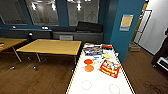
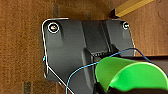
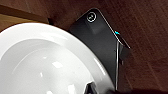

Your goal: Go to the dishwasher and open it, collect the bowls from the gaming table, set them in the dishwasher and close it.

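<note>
Teal walls (image 1: 125, 37) — wood floor (image 1: 45, 75) — wooden table (image 1: 50, 46).

Gaming table (image 1: 100, 82) ahead, boxes (image 1: 110, 68) on it, wooden table (image 1: 50, 46) to its left

The head view looks forward and down from high over the white counter (image 1: 100, 82) and wooden floor (image 1: 45, 72). The left wrist view faces straight down, close above a green bowl (image 2: 130, 75). The right wrist view, equally close, overlooks a white bowl (image 3: 45, 65). Both wrist views share that floor.
</note>
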